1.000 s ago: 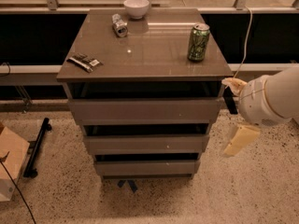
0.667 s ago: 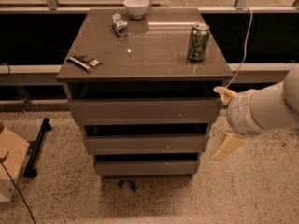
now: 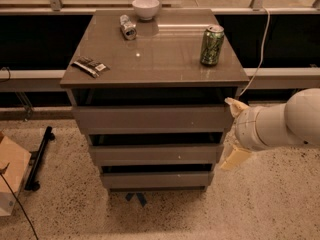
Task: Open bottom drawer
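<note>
My claw (image 3: 227,134) is now closer to the cabinet (image 3: 155,59) than it was a second ago. It has slid left from open floor and dropped a little, so it hangs against the cabinet's right side. It is spread wide and grips nothing. The upper finger (image 3: 236,106) shows over the right end of the top drawer (image 3: 150,118), and the lower finger (image 3: 235,158) sits just beside the right end of the middle drawer (image 3: 155,154). I cannot tell whether either finger touches the cabinet.

The bottom drawer (image 3: 157,179) has not moved in that time. It is the lowest of the three fronts, close to the floor, and it looks pushed in, with only a dark slit above it. The green can (image 3: 212,45) and the bowl (image 3: 146,7) on top of the cabinet also sit where they did.

This looks like the approach stage, with no contact on the target yet. My claw is level with the upper two drawers, above the bottom one and off to its right. I judge that I need to come lower and further round to the front. The front has no handle, so the dark slit along its top edge looks like the best place to hook a finger. The risk at this height is catching the middle drawer instead.
</note>
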{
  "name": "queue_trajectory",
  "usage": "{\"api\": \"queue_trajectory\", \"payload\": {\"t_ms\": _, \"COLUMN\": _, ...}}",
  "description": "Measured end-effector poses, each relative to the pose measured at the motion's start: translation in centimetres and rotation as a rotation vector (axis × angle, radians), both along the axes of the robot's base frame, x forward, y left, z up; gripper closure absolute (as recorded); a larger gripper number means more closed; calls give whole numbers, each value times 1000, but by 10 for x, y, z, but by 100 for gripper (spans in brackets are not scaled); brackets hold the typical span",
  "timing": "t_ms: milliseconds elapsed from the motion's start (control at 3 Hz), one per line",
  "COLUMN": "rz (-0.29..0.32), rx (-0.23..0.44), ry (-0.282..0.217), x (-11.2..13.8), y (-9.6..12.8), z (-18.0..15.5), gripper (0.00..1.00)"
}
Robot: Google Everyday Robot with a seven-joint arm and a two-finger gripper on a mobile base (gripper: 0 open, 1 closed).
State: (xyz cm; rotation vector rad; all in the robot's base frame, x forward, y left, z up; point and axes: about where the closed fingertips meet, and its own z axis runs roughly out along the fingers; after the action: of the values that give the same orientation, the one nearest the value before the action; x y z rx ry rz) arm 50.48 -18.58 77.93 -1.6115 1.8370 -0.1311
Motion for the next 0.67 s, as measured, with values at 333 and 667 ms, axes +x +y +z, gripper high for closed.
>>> {"api": "queue_trajectory", "payload": {"t_ms": 333, "rz": 0, "rx": 0, "ry": 0, "x": 0, "y": 0, "z": 0, "gripper": 0}}
{"api": "queue_trajectory", "payload": {"t_ms": 667, "rz": -11, "rx": -17, "ry": 16, "x": 1, "y": 7, "z": -9, "gripper": 0}}
